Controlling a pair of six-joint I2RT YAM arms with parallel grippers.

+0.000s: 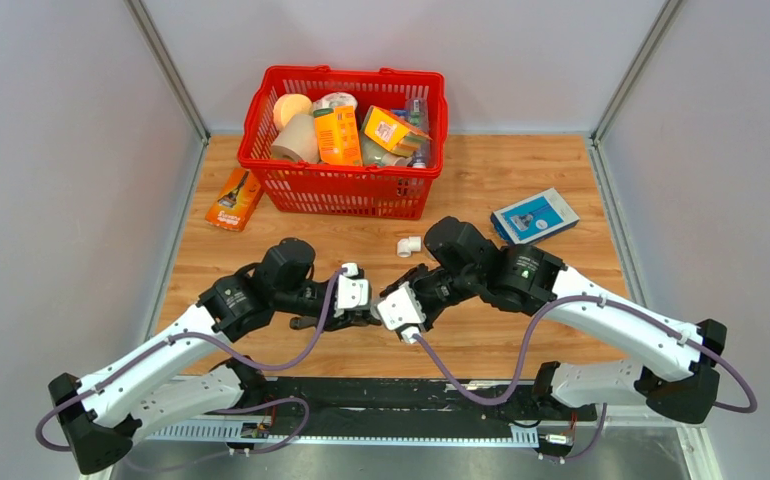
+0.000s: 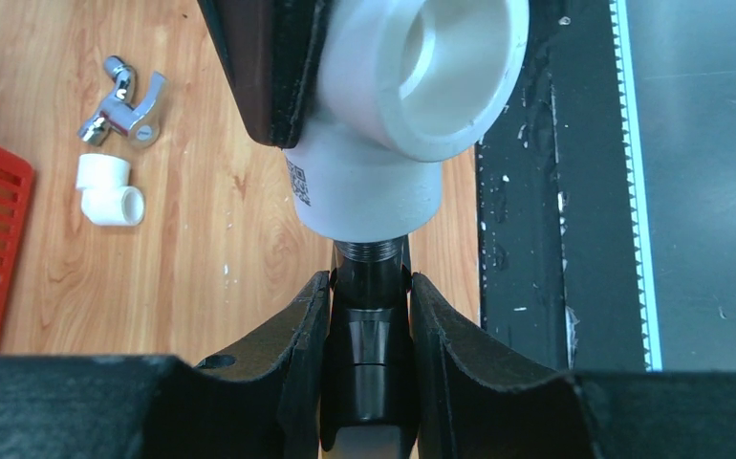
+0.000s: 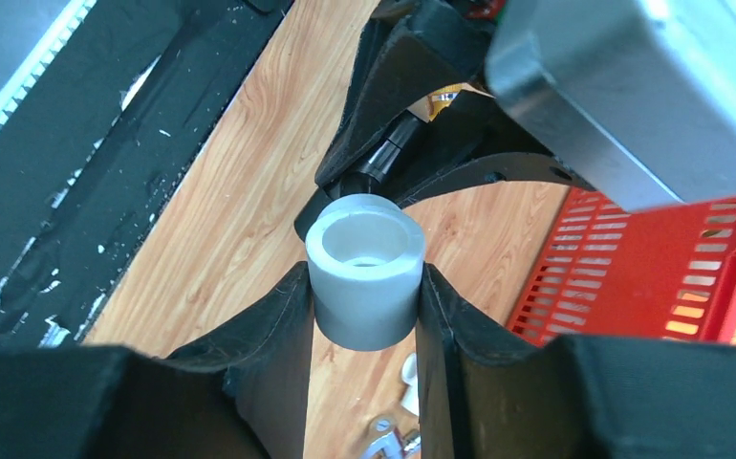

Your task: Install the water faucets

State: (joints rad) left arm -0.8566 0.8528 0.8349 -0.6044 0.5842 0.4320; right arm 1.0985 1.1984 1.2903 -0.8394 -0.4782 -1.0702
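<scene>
Progress: roughly midway on the first joint, by my read. The threaded end of the dark faucet (image 2: 368,344) sat at the mouth of the white elbow (image 2: 383,182), with threads exposed below the socket, so it was probably not screwed home.
Left to do: turn the faucet in fully. A spare elbow (image 2: 111,189) and a small chrome tap (image 2: 123,103) lay loose and unjoined on the table (image 1: 561,170), near each other.
Left claw (image 2: 369,296): closed on the faucet tube, one pad on each side.
Right claw (image 3: 364,306): clamped across one leg of the white elbow, with the open socket facing its camera.
Faucet location: held in the air between the two claws, above the near middle of the table and in line with the elbow's lower socket.
Faucet material: dark metal, a slim round tube with fine thread at the tip and a faceted section further back.
Elbow: matte white plastic, thick-walled, with a smooth bore and a small printed code on the side.
Chrome tap: shiny and stubby, with a flat lever.
Table: light wood grain.
Background: red plastic lattice basket (image 1: 346,190) full of goods.
</scene>
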